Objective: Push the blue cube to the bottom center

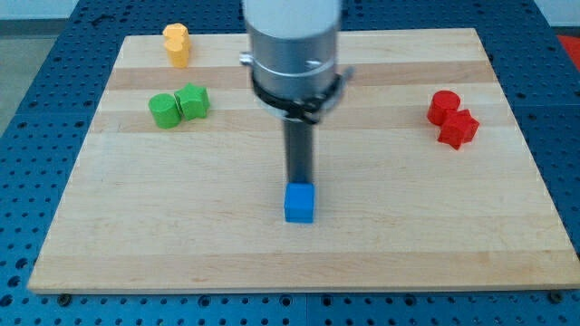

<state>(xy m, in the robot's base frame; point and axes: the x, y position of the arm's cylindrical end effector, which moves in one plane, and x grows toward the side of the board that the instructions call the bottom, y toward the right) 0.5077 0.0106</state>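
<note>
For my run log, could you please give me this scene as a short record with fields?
board: wooden board on a blue pegboard table
blue cube: centre, lower half
my tip: right at the cube's top side; contact unclear
green blocks: two touching, the view's upper left
yellow blocks: two touching, top left
red blocks: two touching, the view's right
task status: cube not yet at bottom edge

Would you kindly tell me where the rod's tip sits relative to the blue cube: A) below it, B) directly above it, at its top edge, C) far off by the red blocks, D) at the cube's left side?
B: my tip meets the top edge of the blue cube, on the side toward the view's top.
</note>
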